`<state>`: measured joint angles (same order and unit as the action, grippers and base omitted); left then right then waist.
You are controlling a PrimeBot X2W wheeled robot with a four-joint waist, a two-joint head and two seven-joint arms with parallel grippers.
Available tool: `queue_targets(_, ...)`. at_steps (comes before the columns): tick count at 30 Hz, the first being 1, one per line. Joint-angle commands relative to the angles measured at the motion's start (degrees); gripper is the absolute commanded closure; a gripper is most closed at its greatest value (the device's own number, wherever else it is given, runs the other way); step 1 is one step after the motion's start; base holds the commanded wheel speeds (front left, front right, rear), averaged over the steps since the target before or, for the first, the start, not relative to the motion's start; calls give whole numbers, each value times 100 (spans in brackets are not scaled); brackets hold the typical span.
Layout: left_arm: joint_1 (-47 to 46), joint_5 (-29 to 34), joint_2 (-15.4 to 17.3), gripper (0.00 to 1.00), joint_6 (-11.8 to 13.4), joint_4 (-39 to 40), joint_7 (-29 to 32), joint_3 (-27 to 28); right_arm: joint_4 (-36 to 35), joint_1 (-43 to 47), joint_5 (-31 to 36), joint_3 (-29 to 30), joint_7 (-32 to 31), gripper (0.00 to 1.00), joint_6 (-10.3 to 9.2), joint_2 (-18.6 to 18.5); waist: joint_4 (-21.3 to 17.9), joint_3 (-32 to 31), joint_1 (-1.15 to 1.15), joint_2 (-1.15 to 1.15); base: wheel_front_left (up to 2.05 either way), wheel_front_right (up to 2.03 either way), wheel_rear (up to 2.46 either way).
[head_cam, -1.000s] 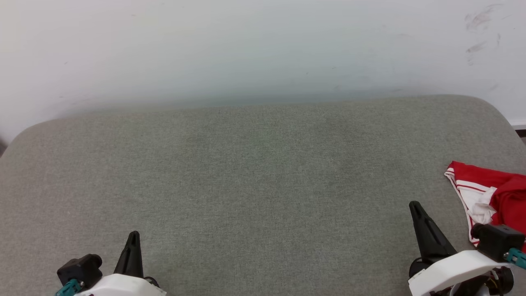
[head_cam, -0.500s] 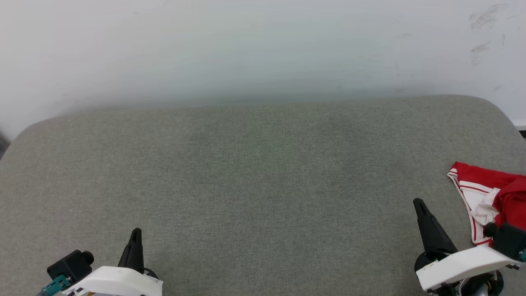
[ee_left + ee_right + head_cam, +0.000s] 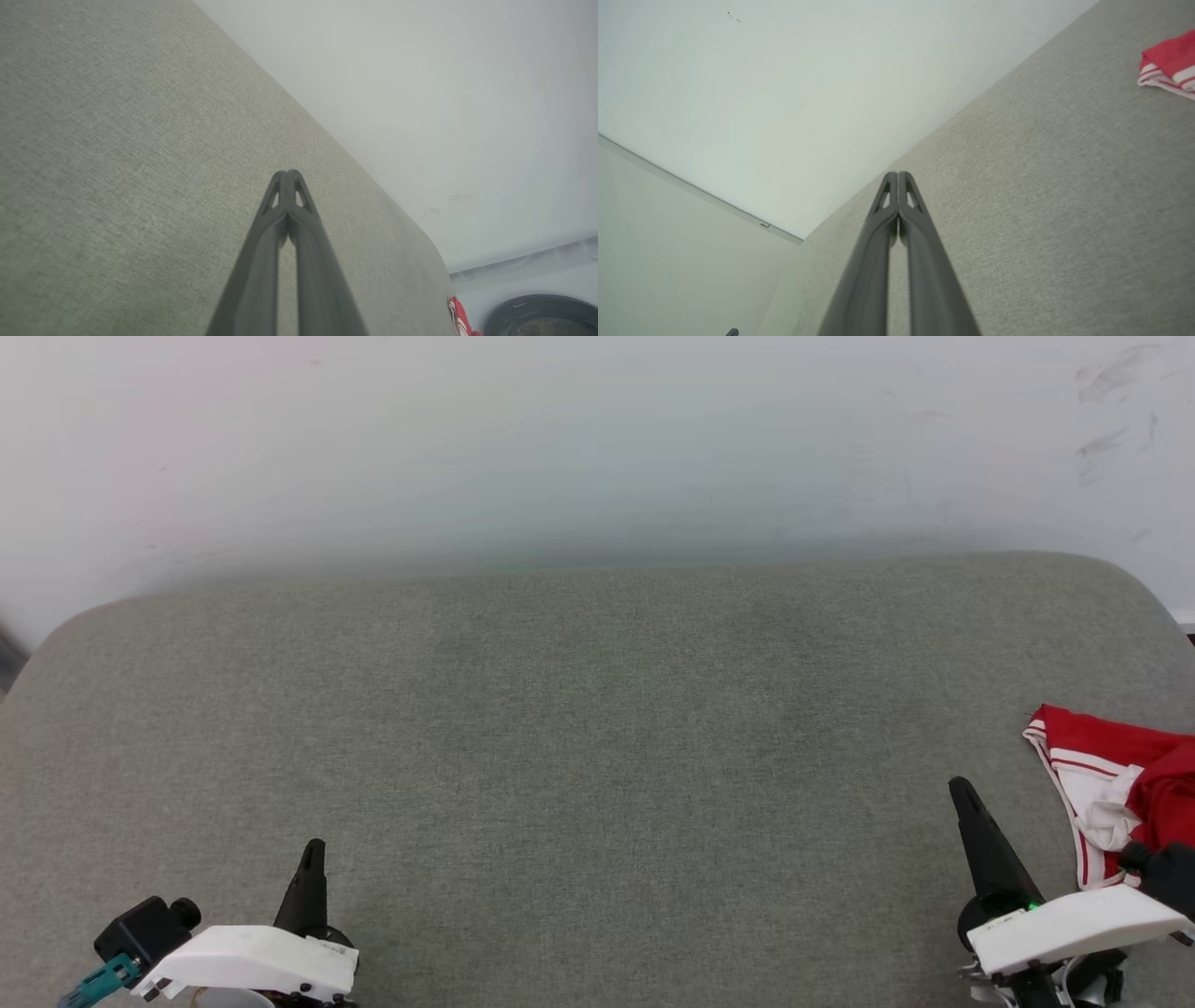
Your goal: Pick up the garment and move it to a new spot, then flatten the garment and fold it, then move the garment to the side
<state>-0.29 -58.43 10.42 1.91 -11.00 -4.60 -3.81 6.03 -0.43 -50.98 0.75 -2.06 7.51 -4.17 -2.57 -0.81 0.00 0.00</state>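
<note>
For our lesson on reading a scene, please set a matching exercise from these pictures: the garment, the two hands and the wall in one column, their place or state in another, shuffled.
Column one: 1 garment; 2 left hand; 3 right hand; 4 wall.
Column two: A shut, lower left of the head view; B pale, behind the grey cushion; C bunched, red and white, at the right edge; D shut, lower right, near the garment.
Pairs: 1-C; 2-A; 3-D; 4-B.
</note>
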Motion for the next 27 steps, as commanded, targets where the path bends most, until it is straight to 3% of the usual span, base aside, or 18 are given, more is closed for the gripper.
queue_targets(1, -144, -165, -1, 100, -67, 36, 59, 74, -16, -183, -216, 25, -3, 100, 0, -40, 6, 2, 0, 0, 0, 0, 0)
queue_targets(27, -336, -1474, -289, 100, -424, -96, 467, 443, 304, -356, -1854, 164, -115, 100, -1, -39, 87, 33, 0, 0, 0, 0, 0)
